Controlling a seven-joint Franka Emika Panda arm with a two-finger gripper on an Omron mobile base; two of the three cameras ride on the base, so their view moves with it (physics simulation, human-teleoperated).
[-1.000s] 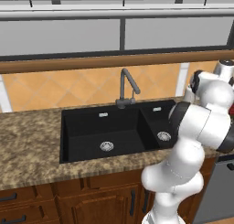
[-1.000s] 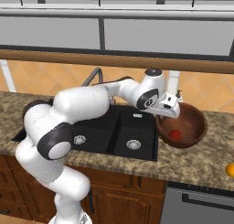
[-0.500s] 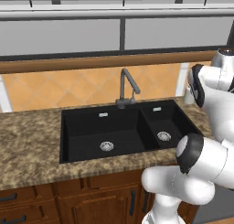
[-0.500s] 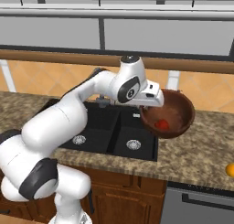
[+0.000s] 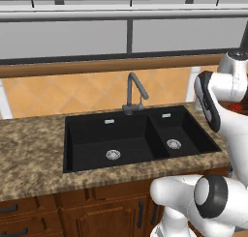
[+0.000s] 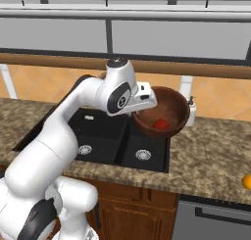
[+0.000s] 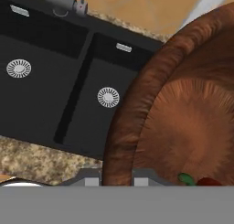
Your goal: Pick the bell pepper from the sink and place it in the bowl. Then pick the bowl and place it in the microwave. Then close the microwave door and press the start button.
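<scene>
The bowl (image 6: 164,117) was held lifted above the sink (image 6: 98,138), over its small basin's far right corner and the counter (image 6: 211,156) edge beside it. The gripper (image 6: 147,101) was seen clamped on the bowl's rim at the side nearest the sink, its jaws drawn nearly together with the rim between them. In the hand view the rim (image 7: 132,113) was seen passing down between the two jaw bases at the bottom edge; the fingertips themselves were hidden.

The bowl was tilted, its opening turned partly toward the right base camera, so that its inside was shown. The bell pepper (image 6: 160,124) was seen lying inside the bowl, low against the inner wall. In the hand view a red patch with a green stem (image 7: 196,179) was seen at the bottom of the bowl's hollow.

Both basins of the sink were seen below the bowl, each with a steel drain (image 7: 108,97). The grey faucet (image 5: 134,92) was seen standing behind the sink, at the divide between the basins. A white soap bottle (image 6: 190,111) was seen on the counter just behind the bowl, to the right of the sink. An orange round thing (image 6: 246,182) was seen at the far right edge of the counter, well apart from the sink.
</scene>
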